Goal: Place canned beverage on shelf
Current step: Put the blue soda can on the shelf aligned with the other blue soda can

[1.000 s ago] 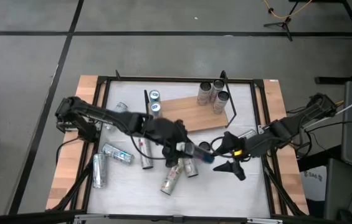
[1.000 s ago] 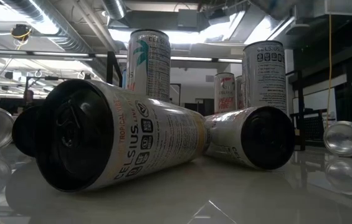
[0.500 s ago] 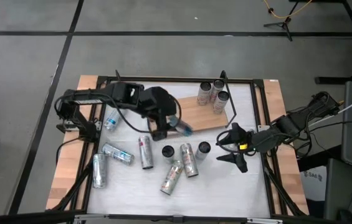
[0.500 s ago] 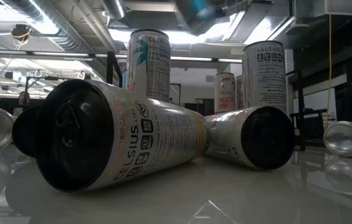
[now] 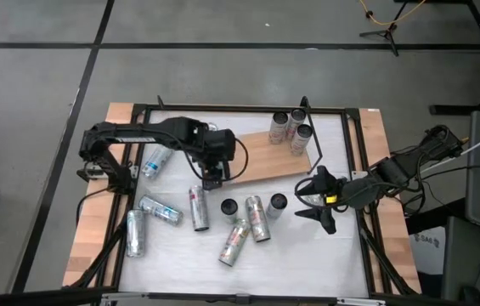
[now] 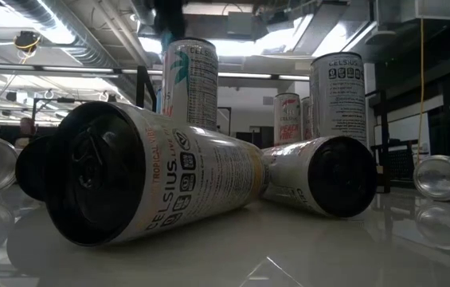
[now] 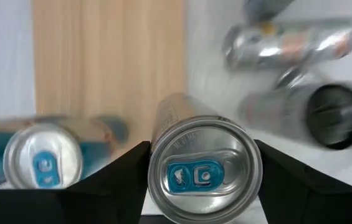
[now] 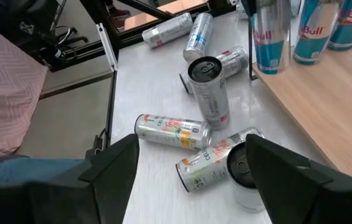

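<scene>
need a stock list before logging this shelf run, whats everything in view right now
shelf: 1, light-brown board with black wire ends, far half of table
table: 1, white
upright shelf cans: 3, pale, shelf's right end
red bull cans: 2, blue and silver, upright at shelf's left end
held can: 1, silver top with blue tab, at shelf's left edge
lying cans: 6, silver, on table in front of and left of the shelf
upright table cans: 2, dark tops, near table centre
pink fabric: 1, beside table
left gripper: 1, dark, closed on held can
right gripper: 1, dark, open, right of centre
</scene>
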You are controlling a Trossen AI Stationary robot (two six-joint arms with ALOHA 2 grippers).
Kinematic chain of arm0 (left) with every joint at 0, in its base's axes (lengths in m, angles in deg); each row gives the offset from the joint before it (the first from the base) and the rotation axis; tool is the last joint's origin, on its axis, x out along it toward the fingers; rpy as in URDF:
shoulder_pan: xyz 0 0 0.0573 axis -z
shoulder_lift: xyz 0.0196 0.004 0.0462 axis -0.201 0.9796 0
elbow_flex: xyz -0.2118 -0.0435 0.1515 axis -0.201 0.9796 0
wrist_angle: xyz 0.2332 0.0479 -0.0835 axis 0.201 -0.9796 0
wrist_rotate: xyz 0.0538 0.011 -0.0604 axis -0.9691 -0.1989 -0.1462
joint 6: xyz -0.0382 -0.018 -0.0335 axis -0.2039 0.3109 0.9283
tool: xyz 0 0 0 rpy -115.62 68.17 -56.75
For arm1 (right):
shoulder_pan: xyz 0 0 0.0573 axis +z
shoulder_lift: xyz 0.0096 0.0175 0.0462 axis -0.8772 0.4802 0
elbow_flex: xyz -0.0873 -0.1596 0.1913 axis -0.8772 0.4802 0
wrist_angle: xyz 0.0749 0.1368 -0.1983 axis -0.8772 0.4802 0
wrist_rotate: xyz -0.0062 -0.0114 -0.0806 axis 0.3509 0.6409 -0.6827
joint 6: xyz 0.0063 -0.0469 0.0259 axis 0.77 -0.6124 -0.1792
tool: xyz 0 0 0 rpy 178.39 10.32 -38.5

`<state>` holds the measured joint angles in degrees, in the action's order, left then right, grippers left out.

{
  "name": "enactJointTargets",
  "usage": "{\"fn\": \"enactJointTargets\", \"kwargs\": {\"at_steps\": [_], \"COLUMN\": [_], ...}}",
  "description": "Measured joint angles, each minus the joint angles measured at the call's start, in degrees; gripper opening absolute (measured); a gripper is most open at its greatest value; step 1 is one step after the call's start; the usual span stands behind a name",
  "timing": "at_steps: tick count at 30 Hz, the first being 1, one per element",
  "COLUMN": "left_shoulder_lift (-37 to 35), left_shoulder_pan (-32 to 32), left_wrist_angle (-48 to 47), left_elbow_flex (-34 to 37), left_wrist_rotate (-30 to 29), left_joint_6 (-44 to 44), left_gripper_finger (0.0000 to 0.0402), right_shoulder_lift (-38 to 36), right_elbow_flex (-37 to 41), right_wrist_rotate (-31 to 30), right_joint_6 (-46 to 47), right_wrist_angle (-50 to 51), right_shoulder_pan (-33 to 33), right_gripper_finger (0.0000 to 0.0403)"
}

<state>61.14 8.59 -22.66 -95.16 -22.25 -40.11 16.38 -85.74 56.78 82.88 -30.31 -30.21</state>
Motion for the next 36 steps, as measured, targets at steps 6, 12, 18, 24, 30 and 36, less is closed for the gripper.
{"fn": "enactJointTargets", "kwargs": {"at_steps": [6, 12, 18, 24, 30, 36], "left_shoulder_lift": [0.0, 0.0, -0.2, -0.3, -0.2, 0.0], "left_shoulder_pan": [-1.0, -0.9, -0.9, -0.9, -0.9, -0.9], "left_wrist_angle": [0.7, 2.2, 2.8, 4.1, 4.6, 4.2], "left_elbow_flex": [3.4, 6.5, 9.4, 9.6, 9.7, 9.9], "left_wrist_rotate": [-2.1, -1.8, -2.6, -3.0, -3.3, -3.7], "left_joint_6": [0.2, 0.2, 0.2, -0.1, -0.3, -0.3], "left_gripper_finger": [0.0234, 0.0234, 0.0234, 0.0234, 0.0251, 0.0266], "right_shoulder_lift": [0.0, 0.0, 0.0, 0.0, 0.0, 0.0], "right_elbow_flex": [0.0, 0.0, 0.0, 0.0, 0.0, 0.0], "right_wrist_rotate": [0.0, 0.0, 0.0, 0.0, 0.0, -0.1], "right_joint_6": [0.0, 0.0, 0.0, 0.0, 0.0, 0.0], "right_wrist_angle": [0.3, 0.3, 0.3, 0.3, 0.3, 0.3], "right_shoulder_pan": [0.0, 0.0, 0.0, 0.0, 0.0, 0.0], "right_gripper_finger": [0.0289, 0.0289, 0.0289, 0.0289, 0.0289, 0.0289]}}
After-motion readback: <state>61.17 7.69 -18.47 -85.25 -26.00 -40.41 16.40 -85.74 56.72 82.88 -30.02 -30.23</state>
